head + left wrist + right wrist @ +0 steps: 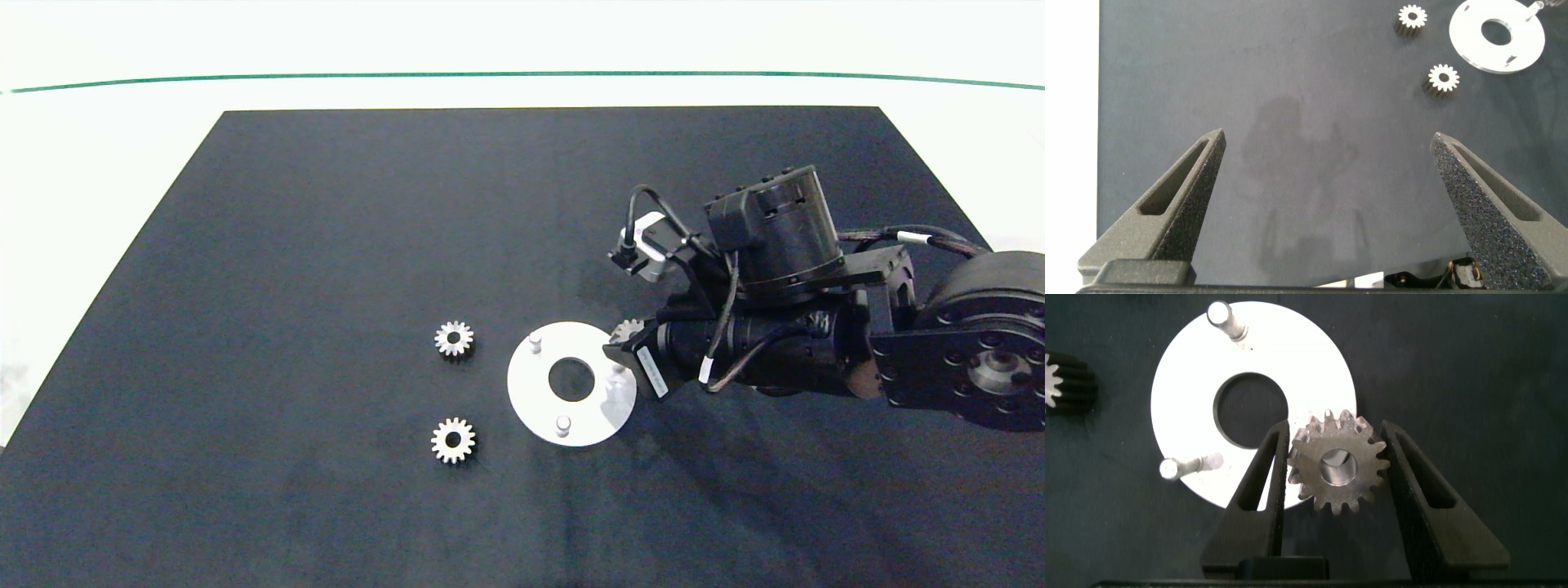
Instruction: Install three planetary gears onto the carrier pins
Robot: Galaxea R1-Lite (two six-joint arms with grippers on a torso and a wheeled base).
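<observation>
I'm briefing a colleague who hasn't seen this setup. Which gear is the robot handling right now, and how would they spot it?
Start at the black mat, find the white disc with its pins, and go to the disc's edge on the right arm's side. There the right gripper holds a gear between its fingers. The other two gears lie loose on the mat on the disc's opposite side.

Silvery metal planetary gears [454,338] with dark centre holes; flat white disc [532,390] bearing white-silver carrier pins [562,425]; plain black mat [326,245] over a white table [122,139]; thin green line [522,74]; speckled grey fingers [1188,208]; dark arm [816,327].
</observation>
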